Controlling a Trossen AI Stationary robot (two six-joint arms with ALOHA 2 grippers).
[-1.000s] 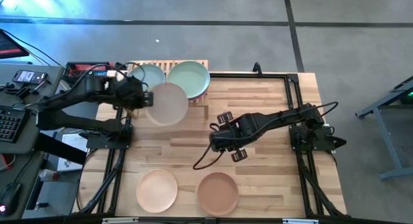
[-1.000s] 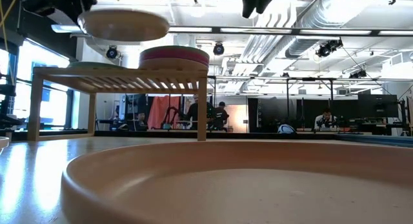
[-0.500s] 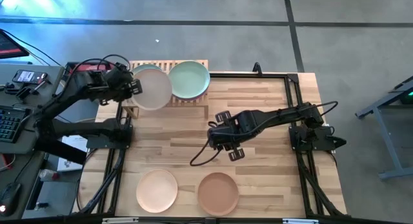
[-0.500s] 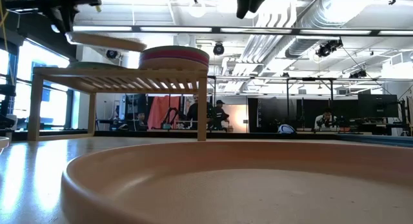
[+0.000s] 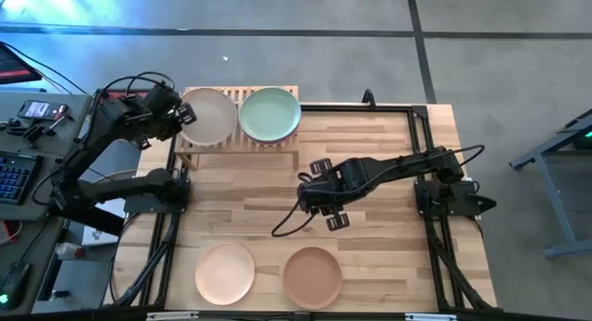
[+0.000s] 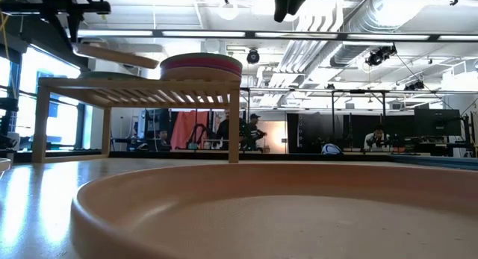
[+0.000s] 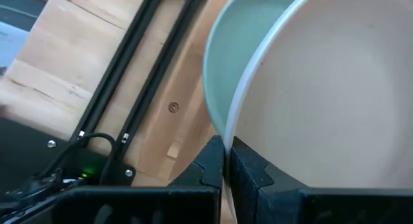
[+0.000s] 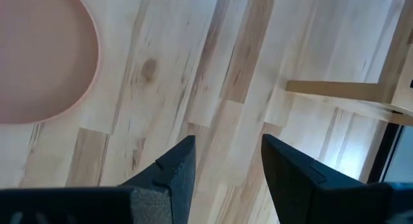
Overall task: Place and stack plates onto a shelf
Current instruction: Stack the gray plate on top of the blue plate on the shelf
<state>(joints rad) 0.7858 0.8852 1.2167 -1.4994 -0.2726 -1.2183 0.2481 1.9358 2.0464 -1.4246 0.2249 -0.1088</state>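
1. The left gripper is at the shelf's left end, its fingers clamped tight on the rim of a cream plate.
2. In the left wrist view the dark fingertips pinch that plate's white edge, and a grey-teal plate lies directly beneath it.
3. From table height the held plate is tilted, its gripped edge higher, its lower edge pointing toward the neighbouring stack. It hangs just above the shelf's left half; whether it touches the plate below cannot be told.
4. The shelf stands at the far left edge of the wooden tabletop.
5. On the shelf's right half sits a stack topped by a mint green plate; the low view shows a magenta plate within that stack.
6. The right gripper hovers over the middle of the tabletop, well apart from the shelf, fingers partly open with nothing between them.
7. The right wrist view shows bare wood under that gripper, and the edge of the brown plate off to one side.
8. Two plates remain on the tabletop's near edge, side by side: a peach plate on the left and a brown plate on the right.
9. The low view is largely filled by a plate rim close to the camera.
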